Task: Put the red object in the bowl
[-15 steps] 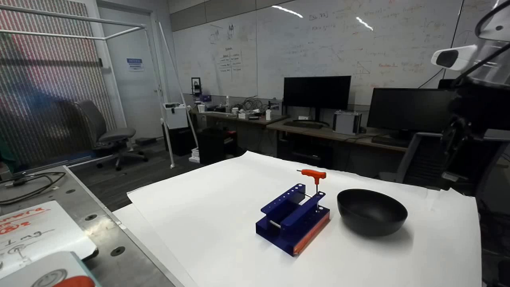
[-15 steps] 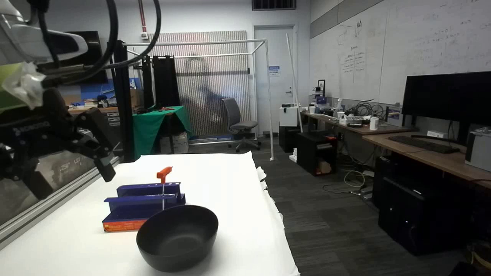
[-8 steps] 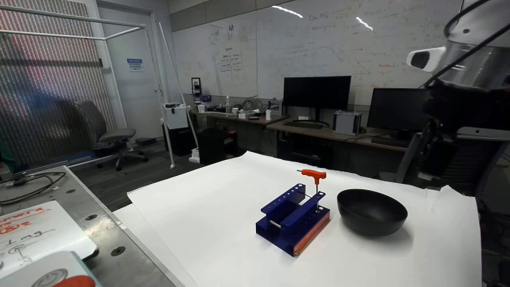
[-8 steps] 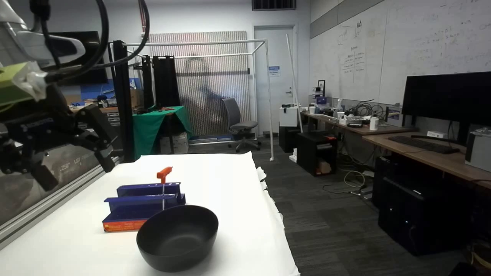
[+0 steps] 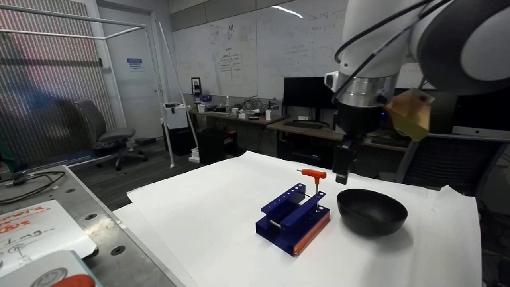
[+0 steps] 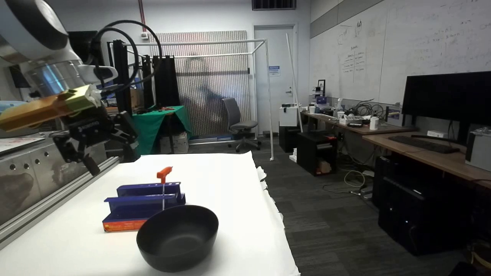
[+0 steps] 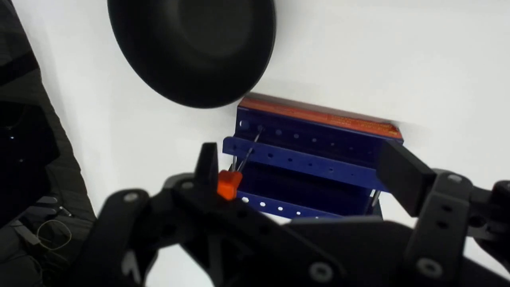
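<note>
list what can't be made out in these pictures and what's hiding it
Round matte black bowl: cut off by the top edge of the wrist view.
Small red T-shaped tool: partly hidden behind the black jaws in the wrist view.
Long blue perforated rack: the bowl hides part of its red lower edge in an exterior view.
Small yellowish print along that edge: too blurred to read in the wrist view.

In an exterior view, beyond the tabletop (image 6: 222, 180), past its far edge, stand a chair (image 6: 242, 125) and door (image 6: 280, 86); off its right edge, dark floor (image 6: 326, 214), perhaps carpeted, and desks (image 6: 441, 160) below a whiteboard (image 6: 406, 50).
</note>
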`<action>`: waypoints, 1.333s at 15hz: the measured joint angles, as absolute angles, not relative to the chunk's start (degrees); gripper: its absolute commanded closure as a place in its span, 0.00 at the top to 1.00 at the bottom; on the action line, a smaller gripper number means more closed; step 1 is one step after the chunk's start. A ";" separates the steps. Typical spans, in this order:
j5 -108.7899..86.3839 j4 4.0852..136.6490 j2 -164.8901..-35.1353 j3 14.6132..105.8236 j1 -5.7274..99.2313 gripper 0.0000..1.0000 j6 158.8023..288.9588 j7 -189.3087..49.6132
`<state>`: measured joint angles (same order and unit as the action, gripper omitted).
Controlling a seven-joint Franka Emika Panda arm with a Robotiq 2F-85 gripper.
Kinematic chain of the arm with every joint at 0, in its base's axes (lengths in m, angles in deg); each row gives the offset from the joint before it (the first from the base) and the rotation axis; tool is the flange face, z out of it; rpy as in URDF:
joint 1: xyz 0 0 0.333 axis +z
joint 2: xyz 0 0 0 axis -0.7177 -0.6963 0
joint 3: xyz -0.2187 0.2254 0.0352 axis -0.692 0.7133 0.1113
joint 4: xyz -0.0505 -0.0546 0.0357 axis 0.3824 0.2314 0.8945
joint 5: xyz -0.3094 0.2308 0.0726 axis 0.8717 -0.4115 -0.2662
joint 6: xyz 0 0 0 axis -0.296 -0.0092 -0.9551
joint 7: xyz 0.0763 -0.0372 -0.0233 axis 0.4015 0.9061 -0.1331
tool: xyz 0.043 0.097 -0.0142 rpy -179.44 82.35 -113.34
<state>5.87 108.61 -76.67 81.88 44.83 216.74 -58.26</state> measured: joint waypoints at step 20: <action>0.30 91.62 -96.94 70.29 48.36 0.23 216.68 -66.82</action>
<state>0.30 91.62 -96.94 70.29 48.36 216.68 -66.82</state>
